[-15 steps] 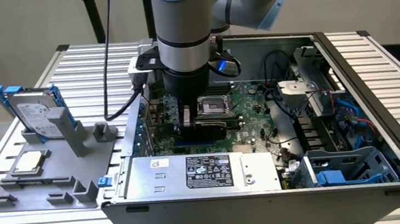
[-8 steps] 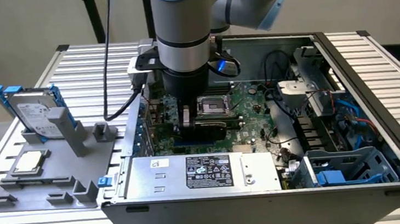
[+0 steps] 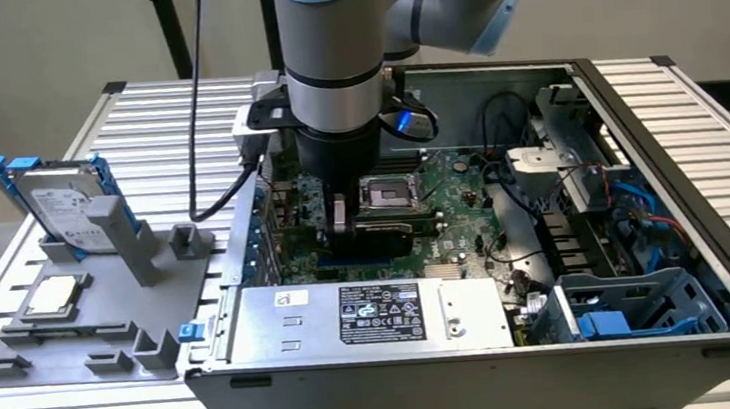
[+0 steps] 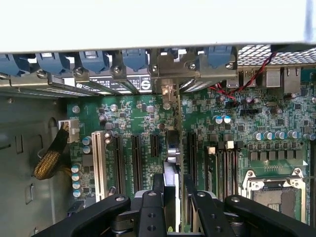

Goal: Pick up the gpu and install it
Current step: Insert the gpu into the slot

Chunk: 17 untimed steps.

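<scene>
My gripper (image 3: 341,232) is down inside the open computer case (image 3: 685,184), over the green motherboard (image 3: 457,181). It is shut on the gpu (image 3: 388,232), a thin dark card held on edge just in front of the empty processor socket (image 3: 388,194). In the wrist view the gpu (image 4: 171,168) runs edge-on from between my black fingers (image 4: 150,210) towards the rear slot brackets. Its silver bracket end (image 4: 168,91) reaches the case's rear wall. The card stands in line with a black expansion slot (image 4: 154,145), among several parallel slots. Whether it is fully seated is hidden.
A grey fixture (image 3: 83,332) at the exterior view's left carries a silver hard drive with blue rails (image 3: 64,203) and a square processor chip (image 3: 52,295). Inside the case are the power supply (image 3: 362,310), a blue drive cage (image 3: 630,310) and cables (image 3: 534,148).
</scene>
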Motion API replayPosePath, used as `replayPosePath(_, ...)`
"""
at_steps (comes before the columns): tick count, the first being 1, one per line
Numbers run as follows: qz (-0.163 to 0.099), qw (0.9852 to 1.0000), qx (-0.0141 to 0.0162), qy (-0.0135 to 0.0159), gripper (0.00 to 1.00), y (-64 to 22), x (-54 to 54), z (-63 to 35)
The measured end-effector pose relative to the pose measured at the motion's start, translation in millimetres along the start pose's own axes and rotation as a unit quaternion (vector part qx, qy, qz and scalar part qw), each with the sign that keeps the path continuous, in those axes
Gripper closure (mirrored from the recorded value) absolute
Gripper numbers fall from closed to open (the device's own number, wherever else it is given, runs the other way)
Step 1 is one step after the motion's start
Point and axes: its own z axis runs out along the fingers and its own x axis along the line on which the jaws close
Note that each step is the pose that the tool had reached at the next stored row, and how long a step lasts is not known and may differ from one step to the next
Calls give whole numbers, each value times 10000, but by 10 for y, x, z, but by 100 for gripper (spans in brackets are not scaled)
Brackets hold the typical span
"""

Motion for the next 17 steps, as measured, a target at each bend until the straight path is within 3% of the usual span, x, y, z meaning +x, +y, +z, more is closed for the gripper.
replayPosePath(17, -1, 10000, 1, -1, 74, -2, 3, 37)
